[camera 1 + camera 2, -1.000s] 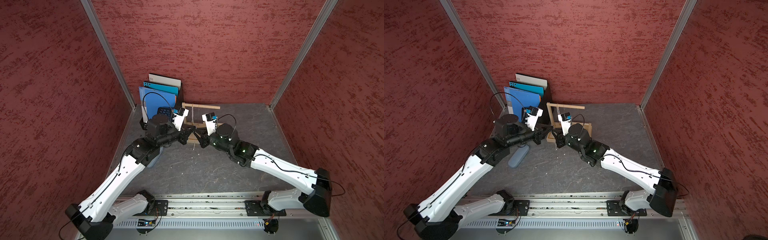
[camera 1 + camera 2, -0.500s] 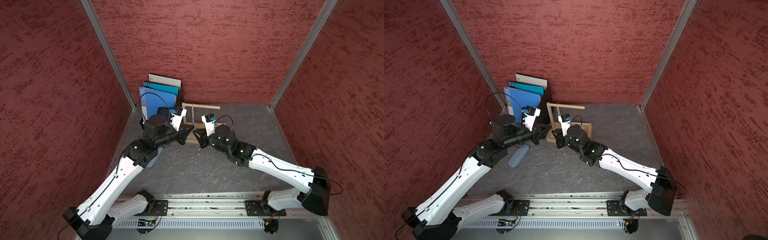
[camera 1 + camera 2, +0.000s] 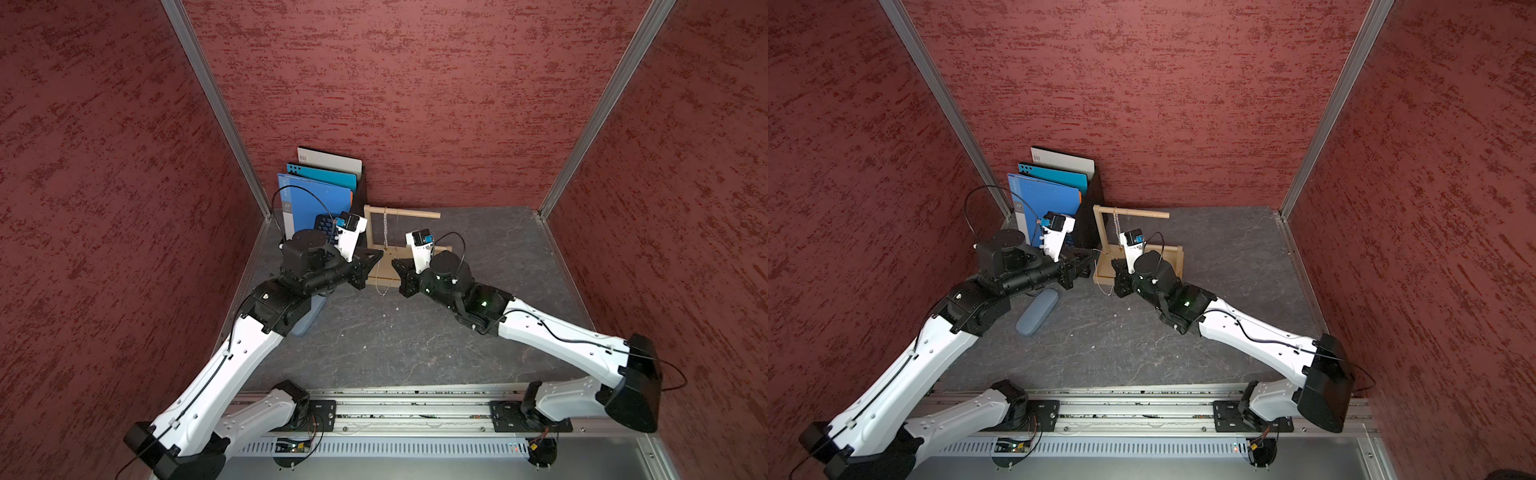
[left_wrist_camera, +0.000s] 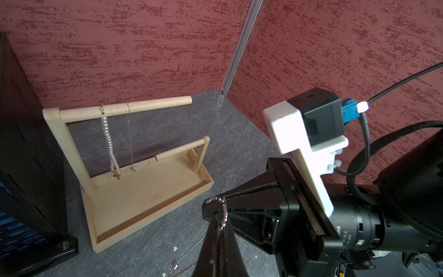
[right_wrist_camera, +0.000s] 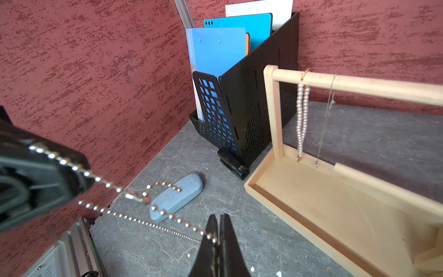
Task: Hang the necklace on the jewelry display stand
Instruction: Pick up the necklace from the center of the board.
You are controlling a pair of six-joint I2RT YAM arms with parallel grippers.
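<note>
Red walls [image 3: 415, 83] enclose the grey veined tabletop [image 3: 395, 345] bearing the jewelry display stand [image 3: 415, 213].

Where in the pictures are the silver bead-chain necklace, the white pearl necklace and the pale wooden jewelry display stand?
silver bead-chain necklace [image 5: 97, 179]: right wrist view, a bead of its taut strand.
white pearl necklace [image 4: 108, 141]: left wrist view, mid-strand.
pale wooden jewelry display stand [image 4: 163, 103]: left wrist view, bare long dowel.

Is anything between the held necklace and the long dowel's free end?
Nothing visible. The dowel is bare at its free end; the pearl strand and thin chain hang near the post of the jewelry display stand.
</note>
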